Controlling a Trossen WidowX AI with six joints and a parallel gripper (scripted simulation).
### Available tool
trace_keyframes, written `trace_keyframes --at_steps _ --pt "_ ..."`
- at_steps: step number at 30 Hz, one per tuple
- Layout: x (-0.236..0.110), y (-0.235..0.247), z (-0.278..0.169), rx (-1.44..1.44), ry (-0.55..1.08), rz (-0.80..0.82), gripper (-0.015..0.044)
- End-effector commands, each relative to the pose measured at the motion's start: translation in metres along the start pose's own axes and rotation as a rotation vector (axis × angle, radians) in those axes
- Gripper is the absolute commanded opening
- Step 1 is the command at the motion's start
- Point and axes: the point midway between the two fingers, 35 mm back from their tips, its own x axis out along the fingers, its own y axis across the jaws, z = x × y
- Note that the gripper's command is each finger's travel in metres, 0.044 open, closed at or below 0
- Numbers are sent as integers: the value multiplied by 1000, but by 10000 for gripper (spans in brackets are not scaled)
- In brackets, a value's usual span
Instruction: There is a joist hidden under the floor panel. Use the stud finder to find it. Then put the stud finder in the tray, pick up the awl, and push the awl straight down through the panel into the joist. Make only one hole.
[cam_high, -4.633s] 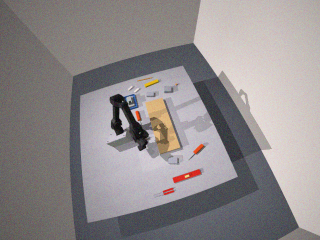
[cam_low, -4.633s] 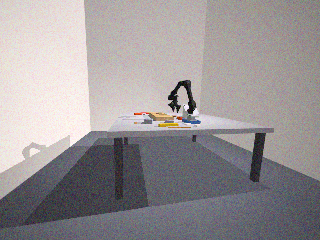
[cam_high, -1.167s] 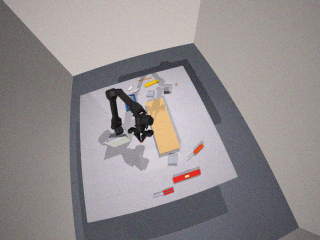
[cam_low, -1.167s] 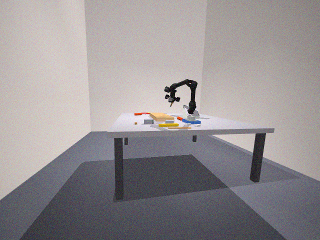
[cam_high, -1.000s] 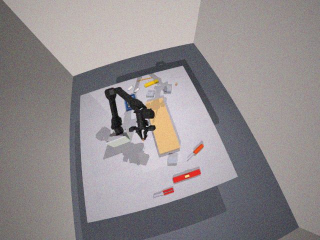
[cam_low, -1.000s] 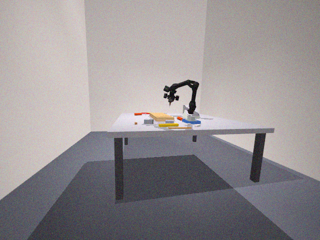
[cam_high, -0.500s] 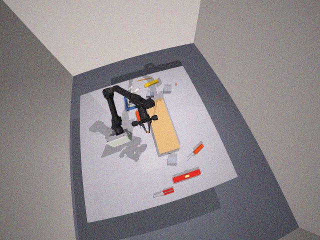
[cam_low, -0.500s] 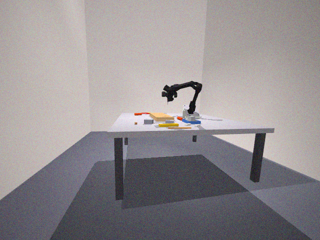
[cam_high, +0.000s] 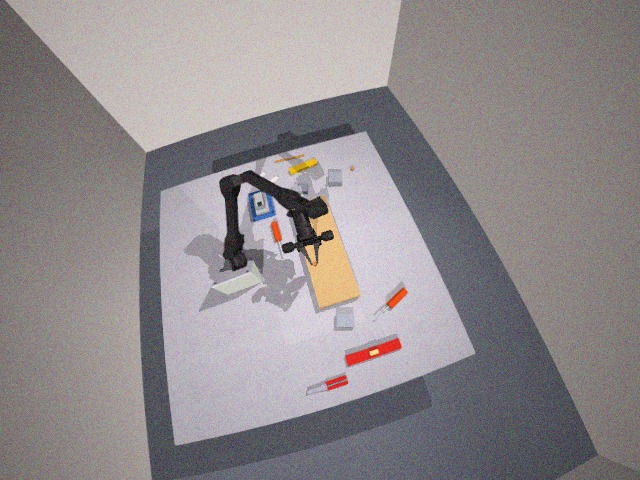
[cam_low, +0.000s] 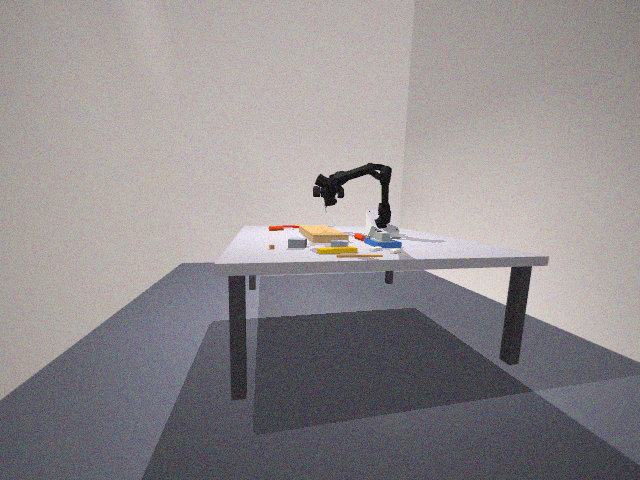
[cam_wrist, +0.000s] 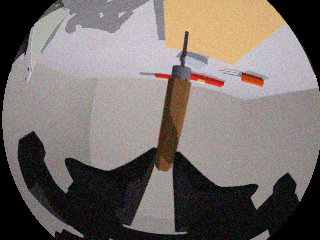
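Note:
My gripper (cam_high: 314, 263) (cam_low: 326, 204) (cam_wrist: 165, 153) is shut on the wooden handle of the awl (cam_wrist: 174, 117). The awl's metal spike extends away from the fingers and, in the exterior view, points roughly down. The gripper is in the air above the tan floor panel (cam_high: 336, 268) (cam_low: 323, 233) (cam_wrist: 220, 25), and the spike is clear of its surface. The grey-white stud finder (cam_high: 262, 208) sits in the blue tray (cam_high: 264, 218) (cam_low: 382, 244), beside the panel. The joist is hidden, and I see no hole in the visible part of the panel.
An orange-handled tool (cam_high: 276, 231) (cam_low: 359, 236) lies between tray and panel. Grey blocks (cam_high: 344, 319) (cam_high: 334, 177) are near the panel's ends. Another orange-handled tool (cam_high: 397, 298) (cam_wrist: 252, 79), a red level (cam_high: 361, 355) and a red-handled tool (cam_high: 337, 382) lie beyond. A yellow bar (cam_high: 302, 166) is at the opposite end.

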Motion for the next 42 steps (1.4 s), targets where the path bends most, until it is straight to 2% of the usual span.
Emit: trace_keyframes --at_steps 1,10,42 --pt "8 -18 9 -6 8 3 0" --pt "22 -52 30 -15 13 -2 0" --pt "29 -53 61 -15 11 -2 0"
